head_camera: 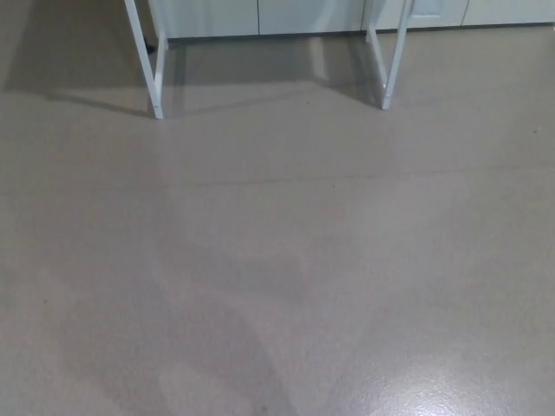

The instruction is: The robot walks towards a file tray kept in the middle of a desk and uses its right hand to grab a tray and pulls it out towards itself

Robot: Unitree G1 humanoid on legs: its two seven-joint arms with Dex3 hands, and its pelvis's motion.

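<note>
Neither the file tray nor the desk top shows in the head view. Only the desk's white legs appear at the top of the picture: a left leg [147, 61] and a right leg [390, 61], standing on a grey floor [277, 260]. No part of my arms or hands is in the picture.
White cabinet fronts [260, 16] run along the wall behind the desk legs. The grey floor stretches from the legs down to the picture's bottom edge, with a bright reflection at the lower right [468, 390].
</note>
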